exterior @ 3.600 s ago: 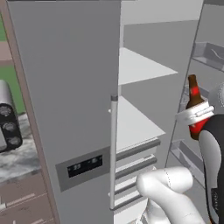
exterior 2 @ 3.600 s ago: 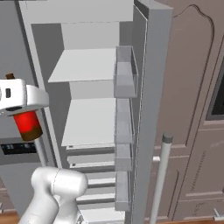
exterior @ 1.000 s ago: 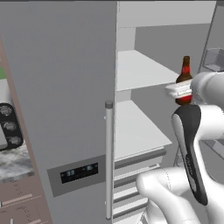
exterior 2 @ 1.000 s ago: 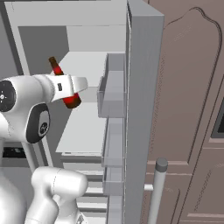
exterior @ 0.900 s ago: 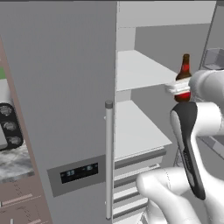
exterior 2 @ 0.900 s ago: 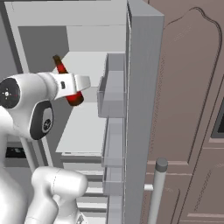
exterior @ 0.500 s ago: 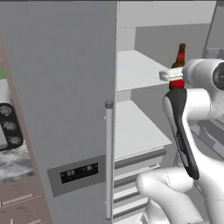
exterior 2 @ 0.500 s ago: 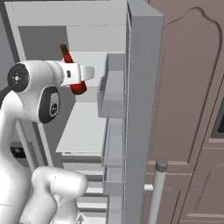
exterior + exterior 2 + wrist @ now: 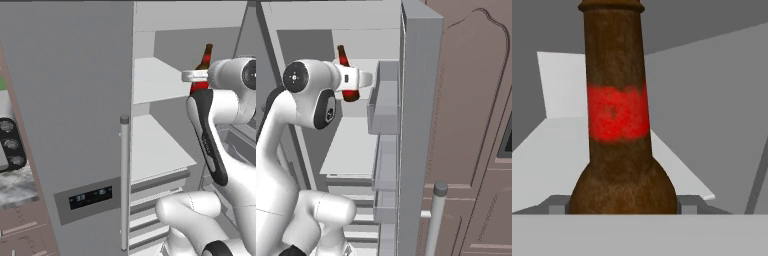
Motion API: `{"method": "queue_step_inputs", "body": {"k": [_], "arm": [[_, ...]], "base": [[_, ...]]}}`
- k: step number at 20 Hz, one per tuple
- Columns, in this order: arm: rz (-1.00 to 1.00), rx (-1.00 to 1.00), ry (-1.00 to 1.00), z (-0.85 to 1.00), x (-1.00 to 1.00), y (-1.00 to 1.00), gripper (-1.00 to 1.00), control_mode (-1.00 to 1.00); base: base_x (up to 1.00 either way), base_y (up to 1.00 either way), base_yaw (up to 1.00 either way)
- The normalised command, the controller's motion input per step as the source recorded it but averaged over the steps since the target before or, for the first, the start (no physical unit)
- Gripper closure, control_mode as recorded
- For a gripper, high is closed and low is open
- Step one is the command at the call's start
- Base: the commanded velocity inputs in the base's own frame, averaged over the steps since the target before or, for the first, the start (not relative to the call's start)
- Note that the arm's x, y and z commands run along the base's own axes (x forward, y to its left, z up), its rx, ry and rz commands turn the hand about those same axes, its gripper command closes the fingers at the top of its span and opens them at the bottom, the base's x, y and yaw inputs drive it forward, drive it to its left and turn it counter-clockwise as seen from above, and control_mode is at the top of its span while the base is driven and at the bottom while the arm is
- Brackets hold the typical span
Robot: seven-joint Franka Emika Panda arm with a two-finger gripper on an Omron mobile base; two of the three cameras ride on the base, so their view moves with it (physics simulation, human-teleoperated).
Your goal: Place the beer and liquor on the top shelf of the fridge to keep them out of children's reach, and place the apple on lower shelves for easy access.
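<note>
Beer (image 9: 202, 67), pinched in the end effector (image 9: 196, 76) above the top shelf (image 9: 156, 80) of the fridge (image 9: 75, 125), could topple if released too high.

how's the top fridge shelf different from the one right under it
The highest flat white shelf board has the small dark brown, red-labelled beer bottle held over it in the end effector; the white shelf below has nothing near it. The top one sits at bottle height, the lower one just above the white drawers. Both are bare flat white boards inside the grey fridge.
</note>
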Motion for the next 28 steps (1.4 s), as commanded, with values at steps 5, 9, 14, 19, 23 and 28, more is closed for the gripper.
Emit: {"method": "queue_step_inputs", "body": {"k": [5, 9, 14, 19, 23, 28], "arm": [[0.0, 0.0, -0.02, -0.18, 0.44, 0.0, 1.0, -1.0], [0.0, 0.0, 0.0, -0.28, 0.51, 0.0, 1.0, -1.0], [0.0, 0.0, 0.0, -0.28, 0.55, 0.0, 1.0, -1.0], [0.0, 0.0, -0.01, -0.12, 0.53, 0.0, 1.0, -1.0], [0.0, 0.02, -0.04, 0.0, 0.53, -0.06, 1.0, -1.0], [0.0, 0.01, -0.03, 0.0, 0.58, -0.11, 1.0, -1.0]], "base": [[0.0, 0.0, 0.0], [0.0, 0.0, 0.0], [0.0, 0.0, 0.0], [0.0, 0.0, 0.0], [0.0, 0.0, 0.0], [0.0, 0.0, 0.0]]}}
